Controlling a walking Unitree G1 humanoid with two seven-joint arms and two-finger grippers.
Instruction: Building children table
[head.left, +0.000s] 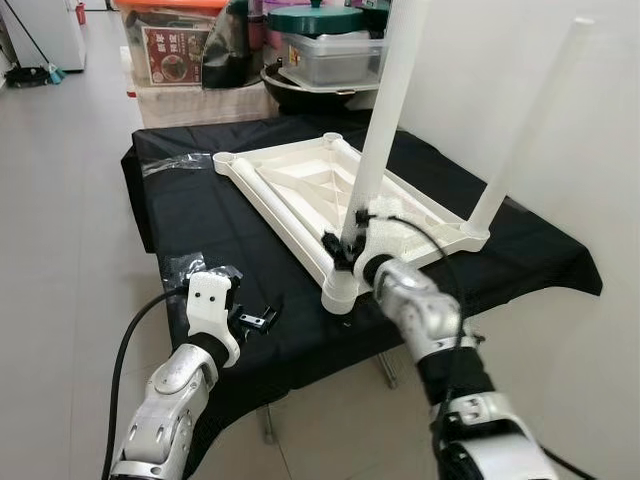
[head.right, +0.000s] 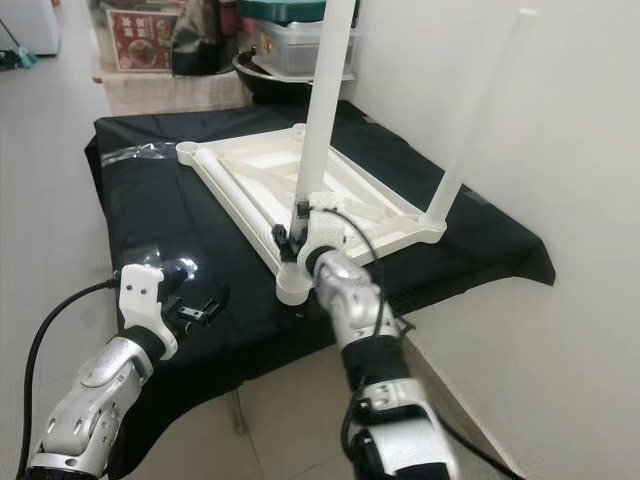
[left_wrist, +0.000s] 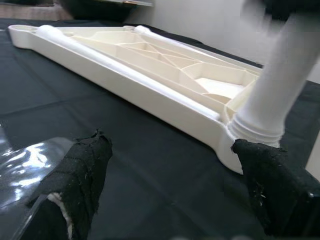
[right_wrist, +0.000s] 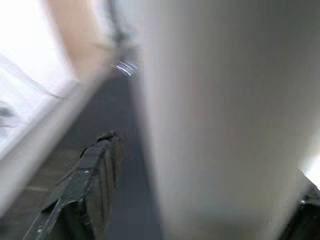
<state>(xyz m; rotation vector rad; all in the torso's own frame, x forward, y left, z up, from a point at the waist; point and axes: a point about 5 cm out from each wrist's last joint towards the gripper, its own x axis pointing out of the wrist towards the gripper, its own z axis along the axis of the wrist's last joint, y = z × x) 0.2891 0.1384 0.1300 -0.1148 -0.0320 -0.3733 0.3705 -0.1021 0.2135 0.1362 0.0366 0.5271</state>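
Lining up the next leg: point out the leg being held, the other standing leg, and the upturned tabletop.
Held leg (head.left: 385, 110), left eye view, mid shaft.
Other standing leg (head.left: 528, 130), left eye view, mid shaft.
Upturned tabletop (head.left: 270, 185), left eye view, near edge rail.

upturned white tabletop (head.left: 320, 185) with two upright legs (head.left: 385, 120).

A low table covered in a black cloth (head.left: 210, 215) stands on the pale tiled floor (head.left: 60, 230). The white children's table top (head.left: 300, 185) lies upside down on it. Clear plastic wrappers (head.left: 175, 163) lie near its far left corner and near edge.
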